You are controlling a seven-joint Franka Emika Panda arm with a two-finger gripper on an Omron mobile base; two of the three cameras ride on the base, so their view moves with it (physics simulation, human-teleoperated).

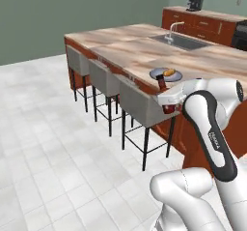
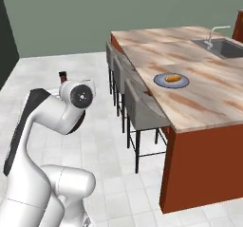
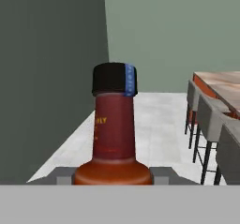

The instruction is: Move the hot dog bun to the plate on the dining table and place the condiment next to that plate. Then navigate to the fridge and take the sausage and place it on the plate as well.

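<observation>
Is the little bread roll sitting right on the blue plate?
Touching. In the right base view the hot dog bun lies on the plate, no gap below.

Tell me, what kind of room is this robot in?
It looks like a kitchen with a dining island. There is a sink with a faucet set into the marble dining table, bar stools along its side, and a coffee machine on the back counter.
</observation>
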